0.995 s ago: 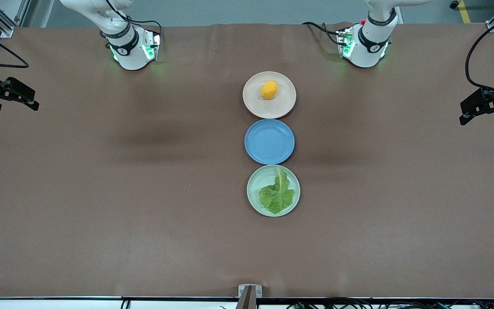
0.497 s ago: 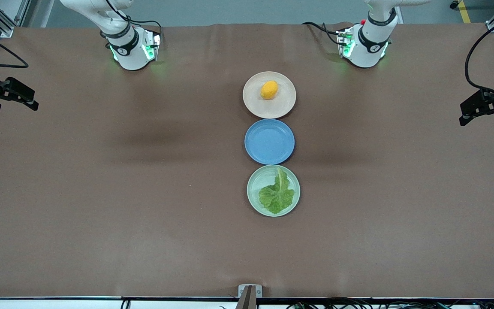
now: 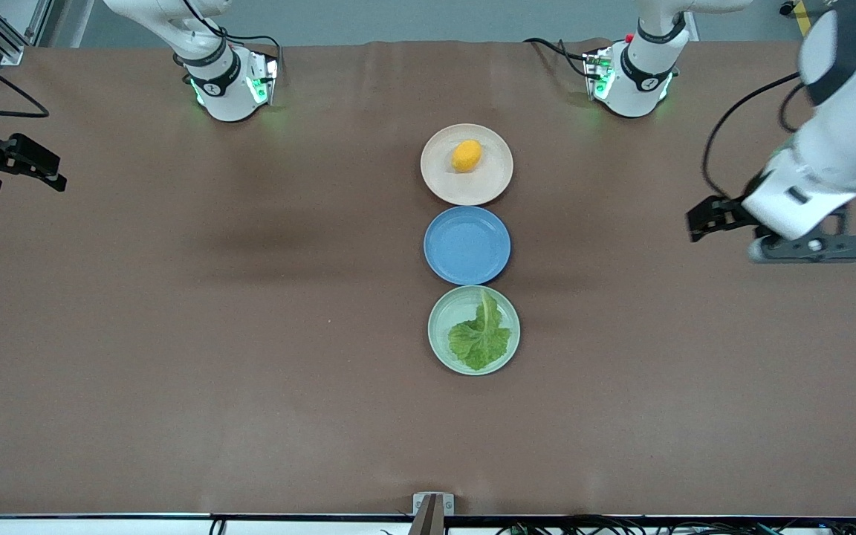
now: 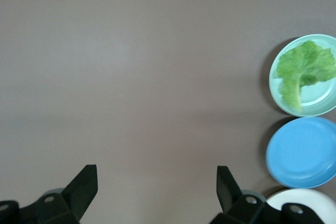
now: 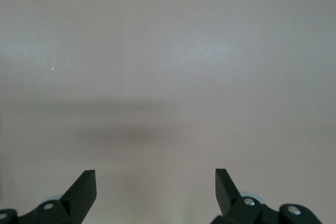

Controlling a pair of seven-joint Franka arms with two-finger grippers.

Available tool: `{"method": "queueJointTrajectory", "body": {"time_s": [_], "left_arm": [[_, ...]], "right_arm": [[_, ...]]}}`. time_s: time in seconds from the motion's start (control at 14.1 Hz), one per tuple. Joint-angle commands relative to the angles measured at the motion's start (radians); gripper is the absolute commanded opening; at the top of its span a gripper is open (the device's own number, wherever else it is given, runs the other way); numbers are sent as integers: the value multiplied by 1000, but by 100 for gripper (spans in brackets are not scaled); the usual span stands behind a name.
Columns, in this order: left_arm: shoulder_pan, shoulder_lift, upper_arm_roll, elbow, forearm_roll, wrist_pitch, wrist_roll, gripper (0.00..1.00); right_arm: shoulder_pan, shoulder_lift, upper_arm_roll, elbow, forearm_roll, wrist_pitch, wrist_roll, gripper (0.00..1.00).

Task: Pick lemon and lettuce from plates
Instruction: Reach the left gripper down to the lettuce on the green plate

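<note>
My left gripper (image 3: 703, 223) hangs over bare desk (image 3: 250, 334), jaws wide, empty; right gripper (image 3: 23, 167) waits at its end, likewise open.

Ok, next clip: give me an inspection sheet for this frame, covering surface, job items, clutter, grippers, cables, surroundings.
Surface: brown table.
Job's things: lemon on beige-pink plate, farthest from the front camera; lettuce on mint plate, nearest.
Clutter: blue plate between them, nothing on it.
Grippers: left gripper open, over bare table at the left arm's end; right gripper open, waiting at the right arm's end.
Cables: black cable looping to the left wrist.
Surroundings: metal bracket at the table edge.
</note>
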State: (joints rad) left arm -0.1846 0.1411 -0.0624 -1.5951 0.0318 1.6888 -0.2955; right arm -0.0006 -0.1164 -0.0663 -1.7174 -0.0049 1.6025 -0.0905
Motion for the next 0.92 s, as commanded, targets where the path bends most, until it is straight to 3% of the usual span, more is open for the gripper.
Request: {"method": "queueJointTrajectory", "body": {"time_s": [0.0, 0.28, 0.5, 0.85], "left_arm": [[-88, 145, 6, 85, -16, 5, -201, 100], [-200, 328, 6, 210, -24, 37, -509, 100], [-262, 399, 4, 211, -26, 200, -912, 100], [-323, 515, 3, 208, -84, 450, -1293, 100]], "right_arm": [[-1, 3, -1, 9, 11, -7, -6, 100], [-3, 1, -1, 9, 11, -7, -6, 100], [-3, 1, -1, 9, 11, -9, 5, 100], [-3, 3, -1, 12, 13, -22, 3, 100]]}}
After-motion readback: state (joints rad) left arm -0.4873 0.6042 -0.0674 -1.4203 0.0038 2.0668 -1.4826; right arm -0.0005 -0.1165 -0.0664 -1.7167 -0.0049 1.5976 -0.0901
